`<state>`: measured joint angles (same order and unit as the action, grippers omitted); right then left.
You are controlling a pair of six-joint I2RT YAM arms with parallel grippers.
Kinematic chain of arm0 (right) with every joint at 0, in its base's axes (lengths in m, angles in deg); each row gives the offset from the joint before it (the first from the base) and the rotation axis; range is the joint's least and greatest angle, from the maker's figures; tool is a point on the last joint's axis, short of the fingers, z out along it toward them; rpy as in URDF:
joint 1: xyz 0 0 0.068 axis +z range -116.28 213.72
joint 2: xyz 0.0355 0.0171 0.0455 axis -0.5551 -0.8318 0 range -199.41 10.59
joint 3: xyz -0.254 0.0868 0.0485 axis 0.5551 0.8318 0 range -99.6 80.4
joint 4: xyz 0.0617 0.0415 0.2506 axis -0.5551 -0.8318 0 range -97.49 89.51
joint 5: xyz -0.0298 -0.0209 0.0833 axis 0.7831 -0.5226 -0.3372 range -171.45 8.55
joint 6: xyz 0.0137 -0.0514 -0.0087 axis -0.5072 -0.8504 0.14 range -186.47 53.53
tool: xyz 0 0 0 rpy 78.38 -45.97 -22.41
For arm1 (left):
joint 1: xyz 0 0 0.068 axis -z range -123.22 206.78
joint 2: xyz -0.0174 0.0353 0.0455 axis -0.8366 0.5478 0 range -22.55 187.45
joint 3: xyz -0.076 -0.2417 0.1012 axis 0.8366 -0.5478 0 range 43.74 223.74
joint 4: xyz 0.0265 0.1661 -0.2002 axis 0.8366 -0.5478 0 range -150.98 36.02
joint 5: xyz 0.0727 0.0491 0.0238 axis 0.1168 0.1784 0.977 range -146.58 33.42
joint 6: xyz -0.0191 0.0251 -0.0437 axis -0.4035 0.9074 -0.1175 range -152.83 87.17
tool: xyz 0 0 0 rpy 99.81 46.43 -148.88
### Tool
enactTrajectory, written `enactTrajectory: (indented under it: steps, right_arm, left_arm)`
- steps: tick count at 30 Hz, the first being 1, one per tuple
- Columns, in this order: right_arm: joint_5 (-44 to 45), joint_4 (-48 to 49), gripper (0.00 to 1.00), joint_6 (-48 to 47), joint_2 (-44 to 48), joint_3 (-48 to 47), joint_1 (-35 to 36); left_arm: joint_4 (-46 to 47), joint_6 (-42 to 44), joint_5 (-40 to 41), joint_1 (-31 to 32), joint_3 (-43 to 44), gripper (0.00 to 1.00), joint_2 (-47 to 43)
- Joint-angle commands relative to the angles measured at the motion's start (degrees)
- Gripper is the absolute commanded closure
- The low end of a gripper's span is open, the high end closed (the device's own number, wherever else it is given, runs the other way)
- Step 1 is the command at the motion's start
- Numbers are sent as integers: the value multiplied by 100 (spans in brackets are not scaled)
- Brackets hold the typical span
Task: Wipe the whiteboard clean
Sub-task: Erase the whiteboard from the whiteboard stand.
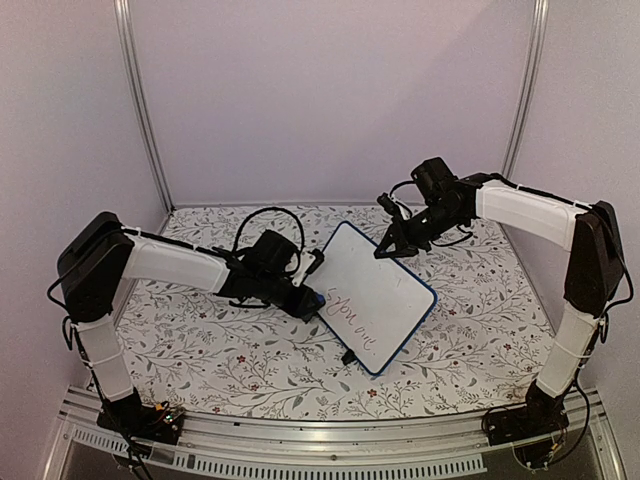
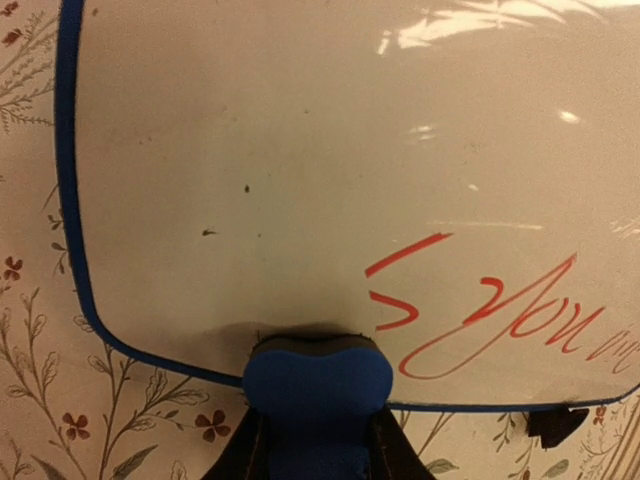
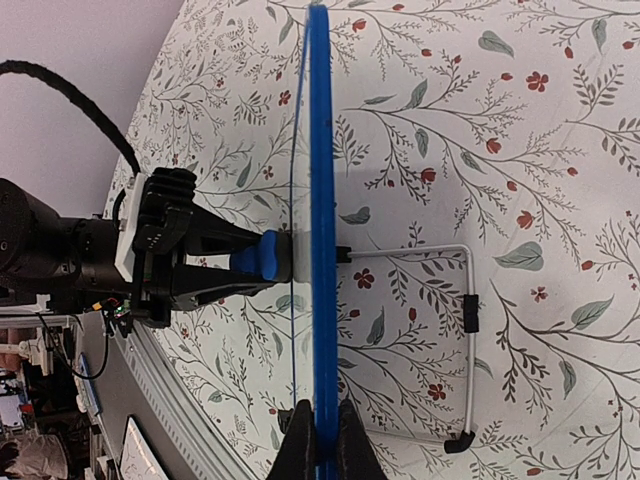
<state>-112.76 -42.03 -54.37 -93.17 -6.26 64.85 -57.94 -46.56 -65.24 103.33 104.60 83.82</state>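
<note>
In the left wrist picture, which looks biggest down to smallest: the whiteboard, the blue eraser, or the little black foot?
1. whiteboard
2. blue eraser, though it sits closest to the camera
3. black foot

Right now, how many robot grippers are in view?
2. The left gripper holds a blue eraser block against the blue-framed whiteboard; the right gripper clamps its far edge. None hidden.

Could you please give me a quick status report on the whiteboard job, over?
Left pincer shut on blue eraser, against whiteboard's edge. Right pincer clamps its frame, board tilted up. Red writing not yet wiped. Nothing in the way.
</note>
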Motion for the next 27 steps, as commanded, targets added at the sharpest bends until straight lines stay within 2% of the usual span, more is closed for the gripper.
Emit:
enactTrajectory:
  steps: [1,11,18,27]
  right_arm:
    - [283,-582,100,-142,-135,173,244]
    - [270,-582,100,-138,-134,158,244]
    - [275,-581,100,-142,-148,149,247]
    - [275,-601,100,-144,-127,156,251]
  left_arm:
    - [-485,149,-51,136,105,100,-134]
    - [-503,358,408,-17,469,100,-669]
    - [-515,501,206,-48,890,100,-301]
    - [-220,393,-26,-42,801,100,220]
